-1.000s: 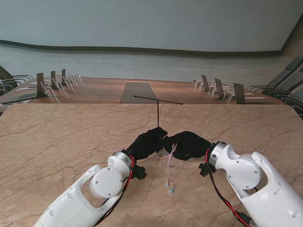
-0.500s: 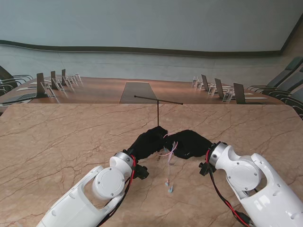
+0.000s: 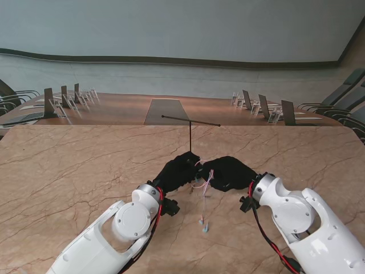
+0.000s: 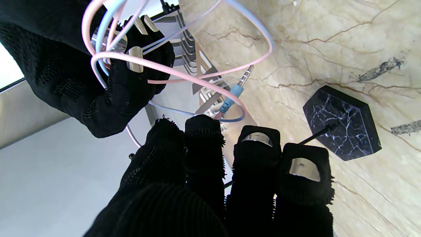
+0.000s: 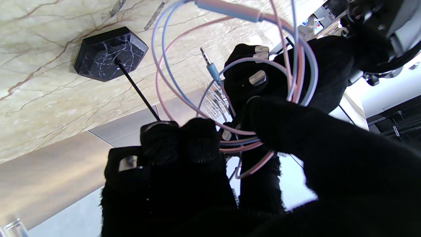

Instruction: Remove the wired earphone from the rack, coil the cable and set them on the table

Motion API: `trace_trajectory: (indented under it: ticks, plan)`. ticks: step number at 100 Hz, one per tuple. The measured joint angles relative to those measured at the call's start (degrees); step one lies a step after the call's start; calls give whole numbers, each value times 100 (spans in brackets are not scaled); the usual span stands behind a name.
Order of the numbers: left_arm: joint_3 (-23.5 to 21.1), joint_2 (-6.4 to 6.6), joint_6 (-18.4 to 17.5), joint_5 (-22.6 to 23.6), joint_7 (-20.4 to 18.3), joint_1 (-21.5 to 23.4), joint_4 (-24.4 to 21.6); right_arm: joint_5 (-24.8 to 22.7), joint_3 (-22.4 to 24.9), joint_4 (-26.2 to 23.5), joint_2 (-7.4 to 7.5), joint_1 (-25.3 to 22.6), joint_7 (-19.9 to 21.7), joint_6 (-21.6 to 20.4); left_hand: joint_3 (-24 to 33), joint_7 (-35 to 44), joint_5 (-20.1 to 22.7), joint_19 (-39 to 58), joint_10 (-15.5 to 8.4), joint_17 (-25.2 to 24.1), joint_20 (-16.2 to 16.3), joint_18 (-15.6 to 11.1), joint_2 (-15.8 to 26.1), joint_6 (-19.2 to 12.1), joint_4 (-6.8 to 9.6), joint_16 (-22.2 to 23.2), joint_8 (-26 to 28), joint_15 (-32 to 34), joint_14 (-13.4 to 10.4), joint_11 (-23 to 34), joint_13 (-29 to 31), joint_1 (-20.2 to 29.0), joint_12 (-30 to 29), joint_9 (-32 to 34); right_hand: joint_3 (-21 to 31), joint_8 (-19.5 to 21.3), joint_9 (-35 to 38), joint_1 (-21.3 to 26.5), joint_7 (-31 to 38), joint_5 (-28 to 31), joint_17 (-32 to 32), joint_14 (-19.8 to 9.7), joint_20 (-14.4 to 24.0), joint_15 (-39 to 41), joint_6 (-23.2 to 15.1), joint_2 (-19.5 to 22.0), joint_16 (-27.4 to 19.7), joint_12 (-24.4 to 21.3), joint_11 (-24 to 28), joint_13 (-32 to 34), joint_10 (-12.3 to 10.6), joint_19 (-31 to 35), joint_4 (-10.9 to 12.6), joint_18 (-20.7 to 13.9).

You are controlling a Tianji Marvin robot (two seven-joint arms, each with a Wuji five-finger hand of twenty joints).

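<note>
Both hands meet above the bench [image 3: 68, 171], just in front of the rack [image 3: 190, 121]. The left hand [image 3: 178, 172] and right hand [image 3: 228, 173] are each closed on the cable [image 3: 202, 184], whose loops hang between them; the loose end dangles toward the robot.

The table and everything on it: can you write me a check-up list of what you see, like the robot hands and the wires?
Surface: marble table, bare where visible.
Job's things: earphone cable, pink and blue, off the rack, looped between both hands; its plug and some cable hang free. Rack's dark base stands on the table.
Clutter: nothing seen.
Robot hands: left robot hand and right robot hand, black-gloved, both closed on the cable.
Cables: red and black wires along both wrists.
Surroundings: conference table with chairs and name stands behind.
</note>
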Motion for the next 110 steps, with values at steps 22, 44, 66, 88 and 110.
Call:
trace_trajectory:
  ticks: [22,44,66,88,110]
  plan:
    - [0,-21,91,-300,-20,45,-95,-50,-56,23,-21,-2,-104,25,63,33,4,2,0,71,-271,26,-42,56,0,-110,-8,-71,11,-31,66,0,-123,0,0,0,0,-1,0,0,0,0,0,1,-2,0,0,0,1,0,0,1,0,0]
    - [-5,-53,97,-409,8,73,-133,-93,-92,28,-31,-16,-154,49,94,66,4,5,0,97,-356,26,-52,103,0,-115,-69,-77,11,-32,66,0,-127,0,0,0,0,-1,1,0,2,0,0,4,-9,0,0,0,4,0,0,1,0,0]
    - [-20,-54,198,-505,-4,100,-177,-131,-144,67,-52,-3,-306,33,191,70,4,27,0,161,-479,27,-56,203,0,-126,-75,-138,11,-32,140,0,-173,0,0,0,0,-5,1,2,10,0,0,16,-66,-49,0,0,18,4,0,4,0,0]
    - [-18,-58,291,-646,-13,101,-180,-144,-199,130,-78,46,-451,-28,224,71,-6,64,0,208,-537,43,1,257,0,-172,-81,-143,11,-37,211,0,-212,60,19,-36,0,-65,17,40,20,0,0,18,-91,-55,0,0,22,13,0,7,3,0]
    - [-20,-47,366,-761,-106,83,-179,-135,-271,194,-83,114,-513,-32,409,72,-101,71,0,221,-580,57,50,474,-2,-176,-83,-198,11,-43,230,1,-258,60,81,-134,48,-132,105,74,66,0,0,21,-142,-117,0,0,27,62,-5,17,10,8]
